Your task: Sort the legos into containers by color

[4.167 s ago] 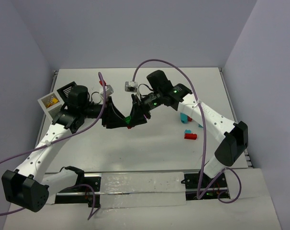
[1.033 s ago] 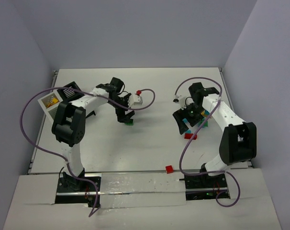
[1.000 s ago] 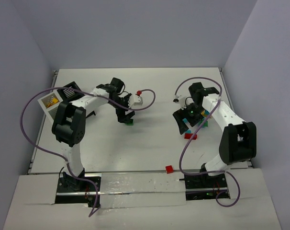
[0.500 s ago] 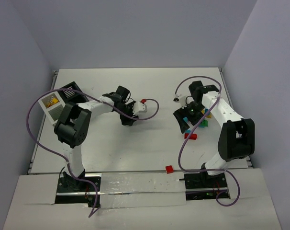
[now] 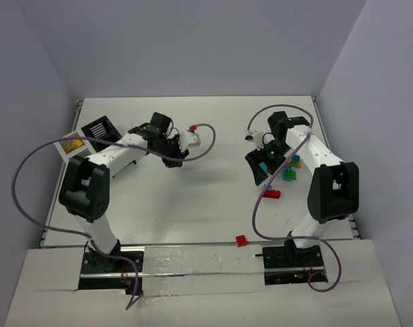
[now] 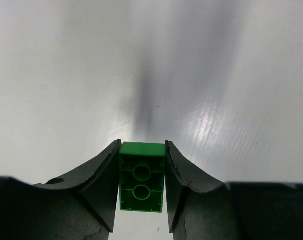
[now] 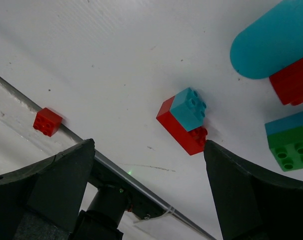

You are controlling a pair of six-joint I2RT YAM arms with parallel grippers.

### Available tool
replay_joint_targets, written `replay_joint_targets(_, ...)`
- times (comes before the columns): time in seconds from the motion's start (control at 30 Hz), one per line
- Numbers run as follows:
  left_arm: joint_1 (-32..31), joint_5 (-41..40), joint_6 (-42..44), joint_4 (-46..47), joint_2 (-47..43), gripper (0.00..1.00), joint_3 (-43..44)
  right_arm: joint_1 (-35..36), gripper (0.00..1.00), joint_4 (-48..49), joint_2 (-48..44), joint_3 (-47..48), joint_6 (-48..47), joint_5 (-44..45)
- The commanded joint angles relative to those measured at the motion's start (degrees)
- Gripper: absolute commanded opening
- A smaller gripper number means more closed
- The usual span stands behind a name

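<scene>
- Grips a green brick (image 6: 141,182) in the left pincer (image 6: 141,150), clenched on two opposite sides, with the hollow underside toward the wrist camera.
- Holds it over bare white worktop (image 5: 206,204), left of centre toward the rear, well apart from the containers (image 5: 99,129) at the far left edge.
- Spreads the right pincer (image 7: 149,145) wide over the right side of the worktop — released, grasping nothing.
- Frames, between those fingers, a red brick capped with cyan (image 7: 184,122) lying on the worktop.
- Shows near it a cyan rounded piece (image 7: 271,45) touching a second red brick (image 7: 291,82), and below those a green-and-cyan brick (image 7: 291,145).
- Finds a small red brick (image 7: 47,122) alone at the worktop's near edge — well apart from the cluster.
</scene>
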Motion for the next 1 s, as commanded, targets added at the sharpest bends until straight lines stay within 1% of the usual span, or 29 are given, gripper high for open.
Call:
replay_joint_targets(0.0, 8.04, 7.04, -13.79, -8.77, -9.78, 0.0, 12.72, -0.33, 0.96, 4.13, 1.25, 3.74, 0.05, -6.26)
replay_joint_targets(0.03, 9.76, 7.17, -14.86, -10.23, -11.49, 0.0, 14.12, -0.33, 0.96, 4.66, 1.51, 3.68, 0.19, -7.18)
replay_joint_targets(0.07, 9.79, 7.44, -16.01, -10.95, -12.56, 0.0, 14.15, -0.33, 0.96, 5.19, 1.52, 3.59, 0.36, -7.2)
replay_joint_targets(0.13, 14.06, 6.86, -18.3, -12.68, -15.55, 0.0, 15.33, -0.25, 0.96, 7.3, 1.65, 3.01, 0.98, -8.96)
replay_joint_targets(0.23, 19.53, 4.7, -19.86, -15.35, -18.59, 0.0, 15.25, -0.14, 0.97, 9.97, 1.04, 1.5, 1.23, -9.3)
replay_joint_targets(0.27, 22.54, 4.67, -20.18, -15.72, -19.19, 0.0, 15.08, -0.11, 0.97, 10.44, 0.88, 1.2, 1.14, -9.19)
replay_joint_targets(0.33, 26.61, 5.54, -22.64, -15.71, -20.2, 0.0, 14.73, -0.23, 0.98, 11.11, 0.73, 1.06, 0.81, -8.75)
replay_joint_targets(0.4, 32.62, 6.77, -25.66, -15.35, -21.21, 0.0, 13.83, -0.16, 0.99, 11.16, 0.65, 1.23, 0.53, -8.33)
replay_joint_targets(0.47, 37.45, 7.77, -26.62, -15.75, -21.91, 0.0, 12.18, -0.24, 0.99, 10.82, 1.03, 1.97, 0.19, -7.79)
replay_joint_targets(0.57, 41.52, 9.07, -25.61, -18.0, -22.52, 0.0, 9.48, -0.16, 1.0, 9.85, 2.67, 3.69, -0.34, -6.93)
replay_joint_targets(0.67, 42.92, 4.81, -25.4, -18.67, -23.92, 0.0, 5.73, -0.16, 1.0, 8.58, 4.28, 4.87, -1.09, -6.42)
replay_joint_targets(0.8, 43.67, -2.49, -24.16, -15.91, -26.29, 0.0, 1.6, -0.16, 1.0, 8.32, 5.52, 5.48, -1.44, -6.15)
replay_joint_targets(0.9, 43.86, -7.96, -23.85, -14.47, -25.91, 0.0, -1.34, -0.16, 1.0, 8.1, 5.89, 5.37, -1.63, -6.39)
replay_joint_targets(0.97, 44.28, -9.54, -24.3, -13.76, -25.36, 0.0, -1.76, -0.23, 1.0, 8.1, 5.77, 5.19, -1.65, -6.41)
